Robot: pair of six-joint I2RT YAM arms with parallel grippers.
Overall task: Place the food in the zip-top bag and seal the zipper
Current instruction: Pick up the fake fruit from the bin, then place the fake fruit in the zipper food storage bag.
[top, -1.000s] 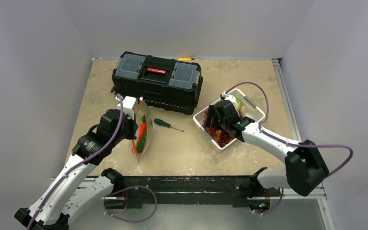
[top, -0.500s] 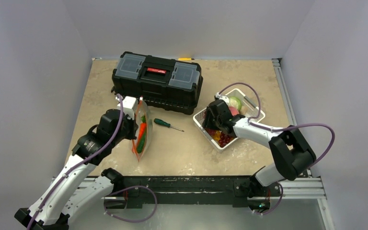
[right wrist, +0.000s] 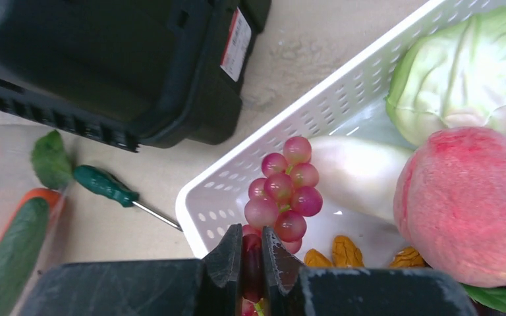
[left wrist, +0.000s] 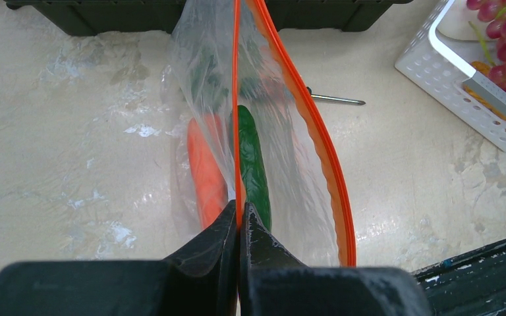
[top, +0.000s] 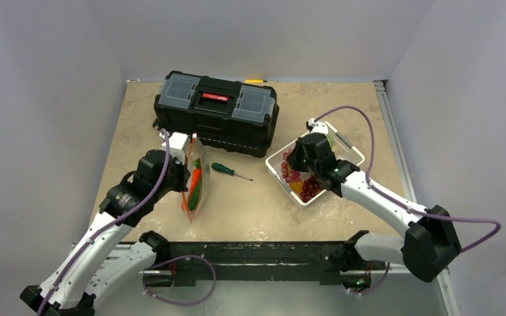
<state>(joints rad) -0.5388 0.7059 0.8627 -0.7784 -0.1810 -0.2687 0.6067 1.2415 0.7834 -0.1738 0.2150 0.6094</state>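
My left gripper (left wrist: 239,214) is shut on the left strip of the orange-red zipper (left wrist: 323,145) and holds the clear zip-top bag (left wrist: 283,171) with its mouth gaping. An orange carrot (left wrist: 204,171) and a dark green cucumber (left wrist: 252,164) lie inside the bag. My right gripper (right wrist: 252,253) is shut on a grape at the near end of the purple-red grape bunch (right wrist: 282,197), over the white basket (right wrist: 290,118). A pink peach (right wrist: 468,204) and a pale green cabbage (right wrist: 468,72) lie in the basket.
A black toolbox (top: 216,112) stands at the back. A green-handled screwdriver (top: 227,170) lies between bag and basket. The basket (top: 352,153) also holds a white piece (right wrist: 362,174) and small yellow-brown pieces (right wrist: 346,250).
My right gripper has closed its jaws on the grape bunch, and the right arm has shifted over the basket. The left arm and the bag have not moved.
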